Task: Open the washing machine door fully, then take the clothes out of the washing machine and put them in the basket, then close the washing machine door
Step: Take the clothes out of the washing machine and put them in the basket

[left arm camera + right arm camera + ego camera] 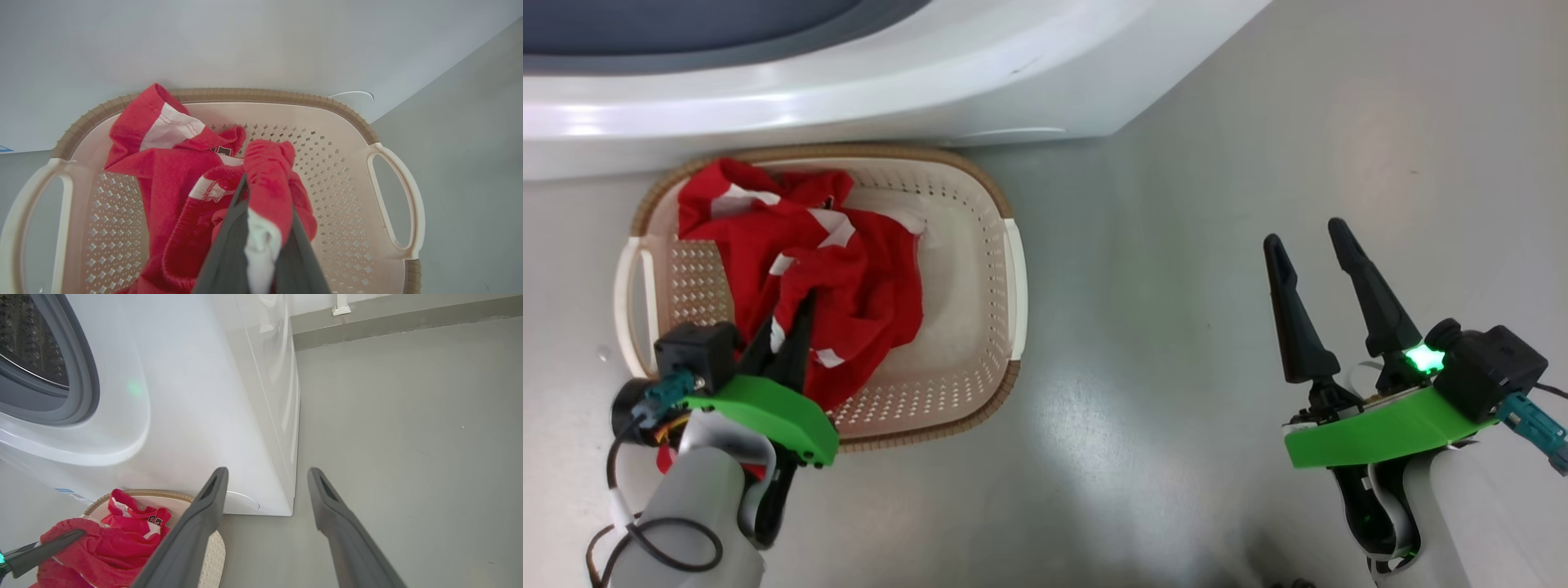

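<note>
Two dark tapered fingers of the left gripper (pixel 788 327) pinch a fold of the clothes (pixel 849 269), soft red fabric with white trim, right over the basket (pixel 980 245)! The red heap lies crumpled inside, and the number of garments can't be told. There's one basket: cream perforated plastic, rounded, with a brown woven-look rim and two loop handles, just beside the one glossy white washing machine (pixel 849 90). The right gripper (pixel 1307 233) has its two fingers spread, empty, over the smooth grey floor (pixel 1176 327).

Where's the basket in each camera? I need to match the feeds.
Head view: basket at left centre, below the washing machine.
Left wrist view: basket spans the lower frame, beneath the left pincer.
Right wrist view: basket at the bottom left corner.
Shared landmark: the red clothes inside it.
</note>
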Controlling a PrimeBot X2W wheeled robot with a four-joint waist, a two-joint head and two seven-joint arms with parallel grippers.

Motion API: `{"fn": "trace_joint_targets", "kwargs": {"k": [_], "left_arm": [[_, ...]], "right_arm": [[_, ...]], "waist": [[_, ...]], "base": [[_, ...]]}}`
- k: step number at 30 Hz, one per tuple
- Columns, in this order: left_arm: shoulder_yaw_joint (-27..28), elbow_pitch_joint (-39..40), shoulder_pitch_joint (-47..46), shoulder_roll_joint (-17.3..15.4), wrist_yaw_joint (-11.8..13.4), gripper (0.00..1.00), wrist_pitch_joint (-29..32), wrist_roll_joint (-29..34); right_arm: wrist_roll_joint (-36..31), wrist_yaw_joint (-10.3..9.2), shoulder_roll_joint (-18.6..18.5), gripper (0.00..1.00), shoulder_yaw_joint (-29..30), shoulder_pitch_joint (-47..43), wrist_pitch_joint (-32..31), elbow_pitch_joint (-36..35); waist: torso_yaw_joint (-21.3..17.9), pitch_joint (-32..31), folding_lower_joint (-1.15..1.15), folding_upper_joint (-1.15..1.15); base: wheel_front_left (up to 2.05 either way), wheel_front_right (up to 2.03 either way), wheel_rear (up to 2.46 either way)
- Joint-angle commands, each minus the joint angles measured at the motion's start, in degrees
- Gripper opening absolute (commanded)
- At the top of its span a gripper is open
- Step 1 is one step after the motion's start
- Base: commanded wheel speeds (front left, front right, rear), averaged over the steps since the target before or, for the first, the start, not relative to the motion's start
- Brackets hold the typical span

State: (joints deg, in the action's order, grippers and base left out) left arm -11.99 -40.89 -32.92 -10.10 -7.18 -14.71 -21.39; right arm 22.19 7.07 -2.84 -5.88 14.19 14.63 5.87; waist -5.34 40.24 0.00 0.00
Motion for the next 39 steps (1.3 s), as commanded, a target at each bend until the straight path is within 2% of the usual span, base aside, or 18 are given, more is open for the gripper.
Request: {"fn": "trace_joint_targets", "kwargs": {"k": [1, 2, 4, 7, 8, 9, 10, 22, 39], "left_arm": [[1.08, 0.18, -0.25, -1.98, -0.31, 0.03, -0.29, -0.48], [0.98, -0.20, -0.56, -2.10, -0.31, 0.08, -0.29, -0.58], [0.85, -0.94, -1.15, -2.31, -0.31, 0.30, -0.29, -0.69], [0.87, -1.59, -1.86, -2.44, -0.31, 0.51, -0.29, -0.83], [1.01, -1.71, -2.07, -2.46, -0.31, 0.80, -0.29, -0.86], [1.19, -1.76, -2.23, -2.45, -0.31, 0.94, -0.29, -0.86], [1.30, -1.83, -2.31, -2.43, -0.31, 1.00, -0.29, -0.86], [3.28, -0.44, -0.34, -1.43, -0.31, 1.00, -0.29, -0.67], [7.85, 7.33, 7.14, -0.11, -0.31, 1.00, -0.29, 1.57]], "right_arm": [[1.20, 0.42, -0.04, 1.00, -0.86, 0.00, 0.37, -1.56], [1.22, 0.42, -0.04, 1.00, -0.87, 0.08, 0.37, -1.59], [1.23, 0.42, -0.04, 1.00, -0.84, 0.29, 0.37, -1.62], [1.22, 0.42, -0.04, 1.00, -0.74, 0.50, 0.37, -1.63], [1.19, 0.42, -0.04, 1.00, -0.67, 0.55, 0.37, -1.59], [1.15, 0.42, -0.04, 1.00, -0.59, 0.60, 0.37, -1.52], [1.11, 0.42, -0.04, 1.00, -0.52, 0.64, 0.37, -1.44], [0.75, 0.42, -0.04, 1.00, -0.30, 0.18, 0.37, -0.39], [0.12, 0.42, -0.04, 1.00, -0.01, -3.51, 0.37, 2.05]], "waist": [[-0.21, 1.13, 0.00, 0.00], [-0.26, 1.38, 0.00, 0.00], [-0.30, 1.74, 0.00, 0.00], [-0.28, 1.99, 0.00, 0.00], [-0.24, 1.99, 0.00, 0.00], [-0.21, 1.94, 0.00, 0.00], [-0.16, 1.82, 0.00, 0.00], [0.72, -2.86, 0.00, 0.00], [1.55, -15.20, 0.00, 0.00]], "base": [[0.00, 0.00, 0.00], [0.00, 0.00, 0.00], [0.00, 0.00, 0.00], [0.00, 0.00, 0.00], [0.00, 0.00, 0.00], [0.00, 0.00, 0.00], [0.00, 0.00, 0.00], [0.00, 0.00, 0.00], [0.00, 0.00, 0.00]]}}
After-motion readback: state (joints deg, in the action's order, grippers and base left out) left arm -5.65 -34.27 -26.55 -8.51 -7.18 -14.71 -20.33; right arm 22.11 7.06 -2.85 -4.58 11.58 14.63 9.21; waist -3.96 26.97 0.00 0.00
